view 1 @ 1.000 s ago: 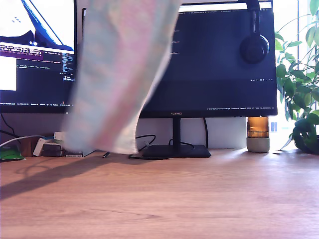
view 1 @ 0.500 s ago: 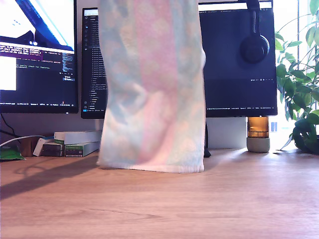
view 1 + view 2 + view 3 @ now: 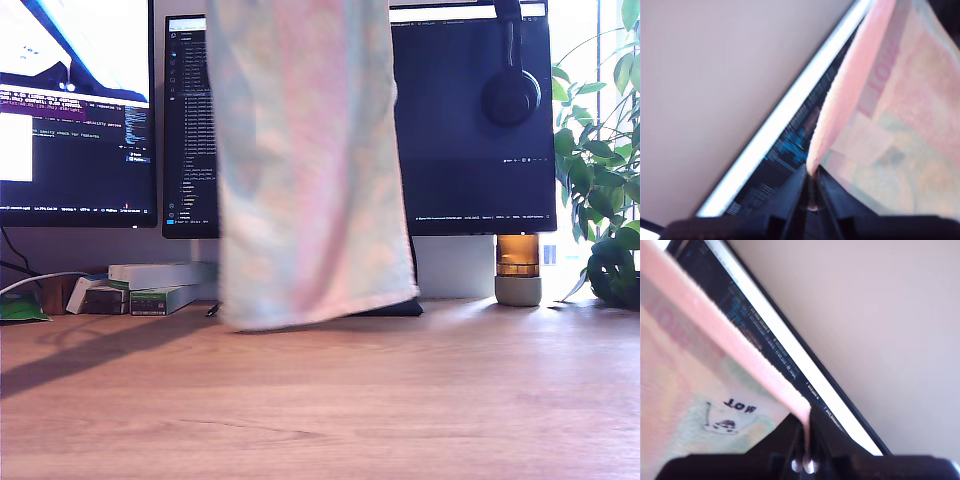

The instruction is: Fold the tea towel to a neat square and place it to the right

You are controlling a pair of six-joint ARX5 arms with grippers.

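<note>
Tea towel (image 3: 305, 170) hangs full length before the monitors, hem just above the table (image 3: 400, 400). My first claw (image 3: 811, 192) and my second claw (image 3: 805, 440) each pinch a top corner. Judgement: lower evenly, keep corners level.

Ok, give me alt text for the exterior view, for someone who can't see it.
A pastel pink and mint tea towel hangs from above the frame, its lower edge near the wooden desk, covering part of a dark monitor. Headphones hang on that monitor.
</note>
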